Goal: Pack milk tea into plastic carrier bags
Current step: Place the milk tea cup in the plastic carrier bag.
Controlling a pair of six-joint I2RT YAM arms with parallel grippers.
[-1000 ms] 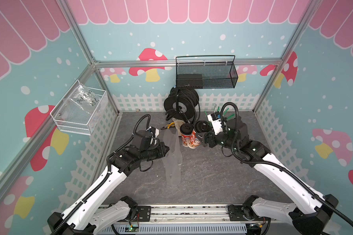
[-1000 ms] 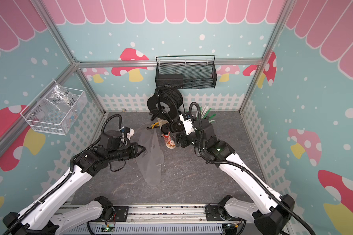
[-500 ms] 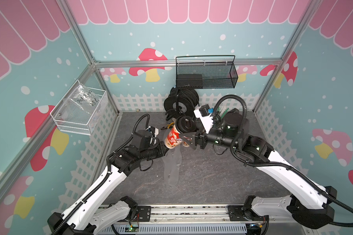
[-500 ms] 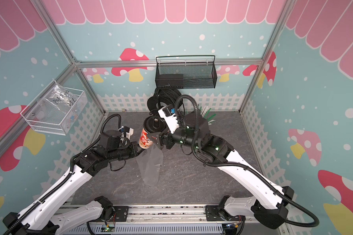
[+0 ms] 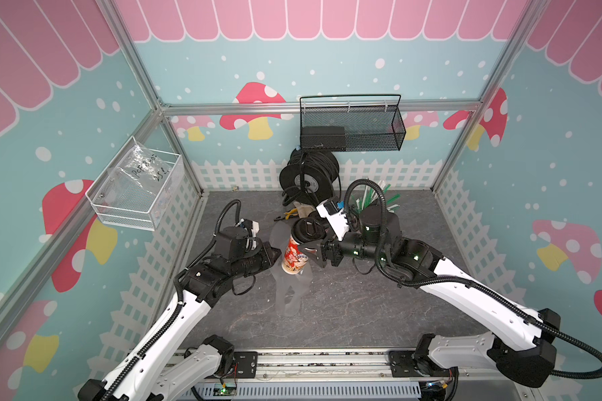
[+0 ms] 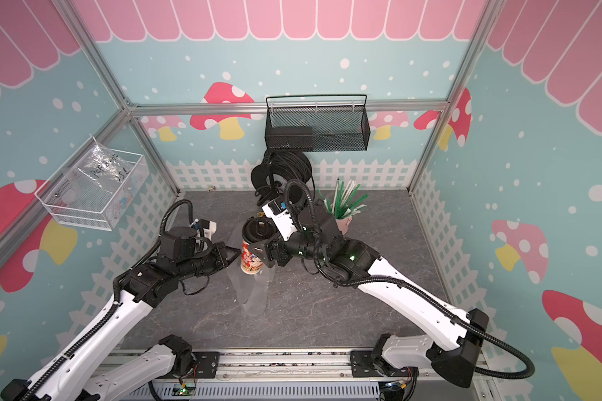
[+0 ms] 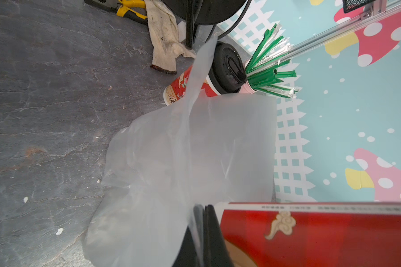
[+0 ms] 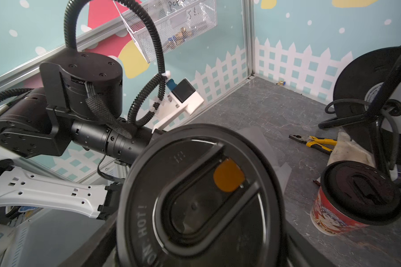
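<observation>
Red cartoon-print cup (image 5: 294, 255) (black lid uppermost) mid-frame, clamped by right gripper (image 5: 309, 256); left gripper (image 5: 276, 252) pinches limp clear bag (image 5: 289, 295); bare floor (image 5: 344, 312) lower centre.

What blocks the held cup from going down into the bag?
Nothing visible does. The right claw holds the cup over the bag, whose rim the left claw pinches; how far its mouth gapes is unclear.

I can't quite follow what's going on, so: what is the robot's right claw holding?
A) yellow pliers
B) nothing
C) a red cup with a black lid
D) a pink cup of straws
C: the right claw grips the red cup, black lid on top, right by the clear bag.
</observation>
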